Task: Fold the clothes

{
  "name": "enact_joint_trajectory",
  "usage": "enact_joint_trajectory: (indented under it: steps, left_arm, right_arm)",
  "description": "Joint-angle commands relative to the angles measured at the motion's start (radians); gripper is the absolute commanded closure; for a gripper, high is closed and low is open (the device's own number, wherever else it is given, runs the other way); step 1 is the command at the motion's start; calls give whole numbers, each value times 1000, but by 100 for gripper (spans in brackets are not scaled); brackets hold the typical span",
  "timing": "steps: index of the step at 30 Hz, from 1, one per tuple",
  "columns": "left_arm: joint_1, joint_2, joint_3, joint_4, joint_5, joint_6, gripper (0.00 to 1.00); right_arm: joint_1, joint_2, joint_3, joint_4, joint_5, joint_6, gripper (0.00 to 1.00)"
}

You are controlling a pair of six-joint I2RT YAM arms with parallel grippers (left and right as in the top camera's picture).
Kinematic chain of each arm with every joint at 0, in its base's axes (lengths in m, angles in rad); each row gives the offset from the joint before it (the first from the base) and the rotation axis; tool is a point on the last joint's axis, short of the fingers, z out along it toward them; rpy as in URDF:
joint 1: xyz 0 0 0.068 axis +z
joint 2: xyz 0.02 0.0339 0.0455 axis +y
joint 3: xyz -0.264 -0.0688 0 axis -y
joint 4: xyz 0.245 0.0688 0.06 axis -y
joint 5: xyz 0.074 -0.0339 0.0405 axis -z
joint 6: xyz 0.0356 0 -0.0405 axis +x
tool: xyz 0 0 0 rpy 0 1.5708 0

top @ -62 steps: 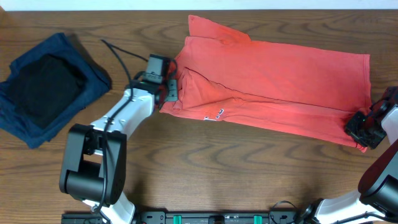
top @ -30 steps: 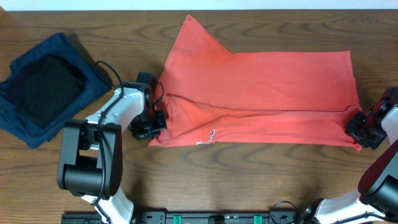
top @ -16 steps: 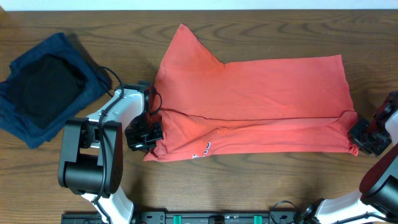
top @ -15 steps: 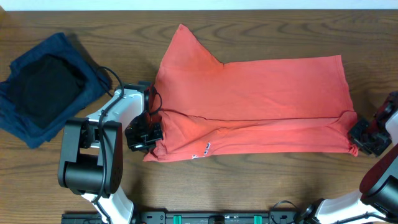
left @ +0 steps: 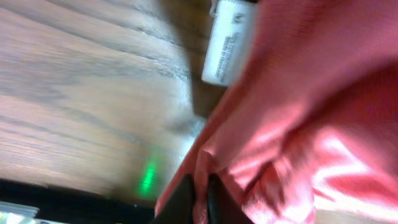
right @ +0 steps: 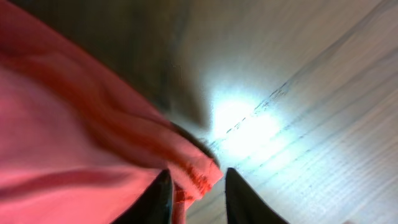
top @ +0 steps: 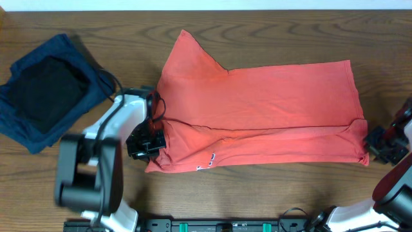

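Both end effectors have drawn the near edge of the shirt toward the front of the counter over the last two seconds, and the cloth now lies squarer and flatter than it did.

The left end effector [top: 145,144] is clamped on a bunch of red fabric; its wrist view shows the dark fingers [left: 186,198] pinched tight with cloth rising between them. It sits just right of the navy-blue garment [top: 96,82], nearer the front of the counter [top: 257,200]. The right end effector [top: 381,142] is at the end of the shirt farthest from that navy-blue garment, and its wrist view shows the hem corner loose by its two parted fingers [right: 160,190], so it is not gripping.

The coral-red T-shirt [top: 270,103] stretches between them, starting just right of the navy-blue garment and running away from it. It lies flat on the counter with one sleeve pointing out at the back corner nearest the navy-blue garment.

I judge the task about a third done. One lengthwise fold seems laid, with a doubled strip along the front edge and a little lettering [top: 211,158] peeking out. The sleeve, the other long side and the crosswise folds are left.
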Motion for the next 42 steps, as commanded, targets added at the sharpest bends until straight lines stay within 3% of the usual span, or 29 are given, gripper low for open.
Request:
enact_joint_trajectory:
  steps: [1, 2, 8, 14, 19, 27, 40, 42]
  left_arm:
    - [4, -154, 18, 33, -35, 4, 33]
    - [4, -193, 26, 64, -45, 5, 2]
    - [4, -321, 74, 326, 18, 53, 2]
    - [4, -219, 134, 578, 36, 111, 2]
    - [5, 11, 326, 587, 35, 209, 2]
    - [37, 350, 610, 589, 89, 227, 2]
    - [41, 575, 658, 769, 193, 221, 0]
    - [35, 583, 658, 784, 228, 222, 5]
  right_arm:
    - [-5, -105, 101, -13, -57, 10, 66]
    - [-5, -124, 120, -15, -85, -3, 62]
    - [16, -253, 159, -13, -234, -62, 51]
    - [93, -277, 159, -34, -261, -113, 48]
    - [164, -277, 158, -36, -257, -129, 47]
    - [198, -277, 157, -48, -249, -144, 47]
    - [204, -277, 156, -56, -249, -144, 47]
    - [212, -277, 156, -55, -249, -144, 47]
